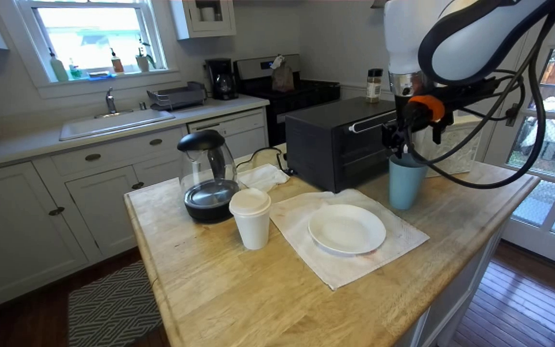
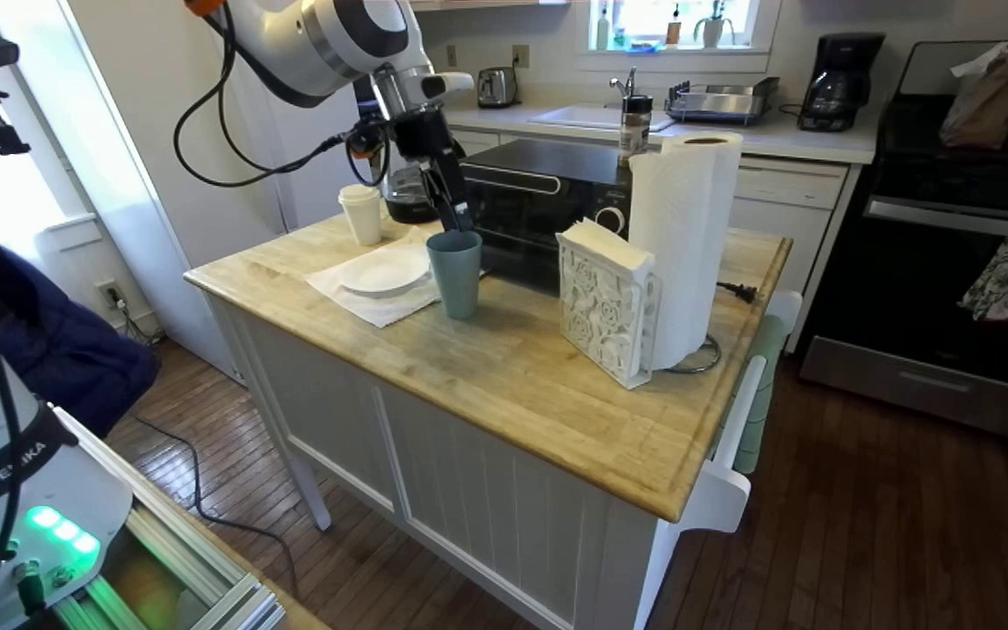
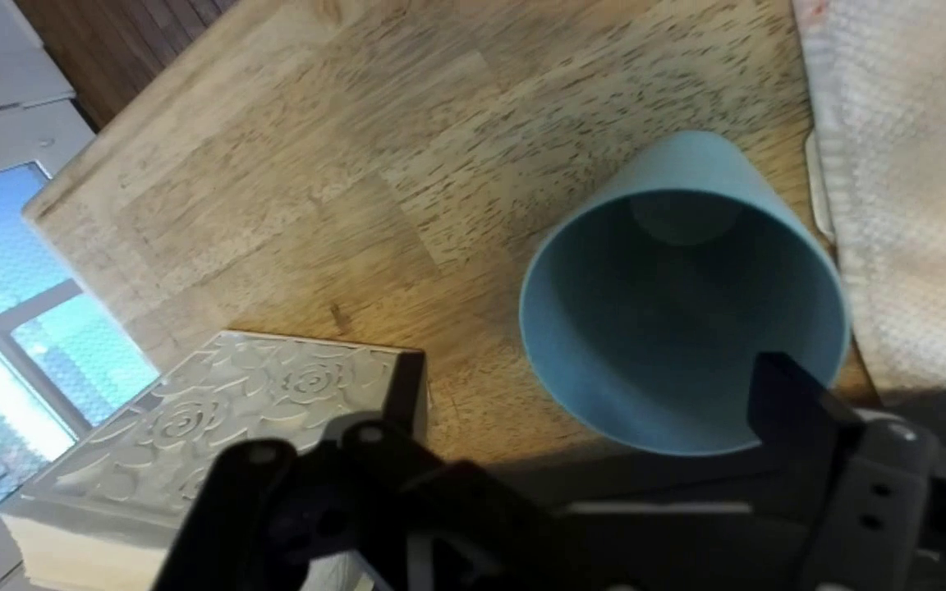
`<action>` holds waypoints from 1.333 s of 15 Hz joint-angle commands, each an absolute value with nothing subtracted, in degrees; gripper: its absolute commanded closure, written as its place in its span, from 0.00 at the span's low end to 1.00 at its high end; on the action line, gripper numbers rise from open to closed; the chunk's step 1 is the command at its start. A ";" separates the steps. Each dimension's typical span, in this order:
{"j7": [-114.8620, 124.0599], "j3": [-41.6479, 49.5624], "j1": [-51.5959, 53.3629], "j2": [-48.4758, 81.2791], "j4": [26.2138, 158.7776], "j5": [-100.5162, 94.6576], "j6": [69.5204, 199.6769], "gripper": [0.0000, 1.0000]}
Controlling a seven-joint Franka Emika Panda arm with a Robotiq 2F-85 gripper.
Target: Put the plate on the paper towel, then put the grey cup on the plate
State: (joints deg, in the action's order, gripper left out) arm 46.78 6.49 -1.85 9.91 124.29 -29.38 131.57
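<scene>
The white plate (image 1: 347,229) lies on the spread paper towel (image 1: 333,277) on the wooden island; both show in an exterior view as plate (image 2: 384,269) and towel (image 2: 364,309). The blue-grey cup (image 1: 405,185) stands upright and apart from the plate, beside the towel. It also shows in an exterior view (image 2: 456,280) and in the wrist view (image 3: 571,353), mouth toward the camera. My gripper (image 3: 590,387) is open and empty, above the cup at its oven side. In the wrist view one finger overlaps the cup's mouth and the other is outside it. The towel's edge (image 3: 916,180) shows there too.
A black toaster oven (image 1: 335,144) stands close behind the cup, with a spice jar (image 1: 374,86) on top. A white napkin holder (image 2: 605,306) and paper towel roll (image 2: 688,245) stand nearby. A lidded white paper cup (image 1: 251,219) and glass kettle (image 1: 208,178) stand past the plate.
</scene>
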 commanded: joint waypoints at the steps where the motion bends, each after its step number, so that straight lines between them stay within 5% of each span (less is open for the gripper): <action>1: 43.37 7.30 -2.97 10.03 126.11 -25.14 134.48 0.00; 6: 40.27 7.58 -3.33 11.91 126.71 -19.86 137.09 0.08; 7: 39.80 7.63 -3.30 12.39 126.66 -18.82 137.34 0.23; 15: 35.82 7.68 -3.65 12.68 126.83 -8.48 138.92 0.81; 18: 34.43 7.69 -3.37 11.36 127.38 -5.75 138.98 0.98; 20: 34.28 7.77 -2.88 9.94 127.75 -5.53 137.72 1.00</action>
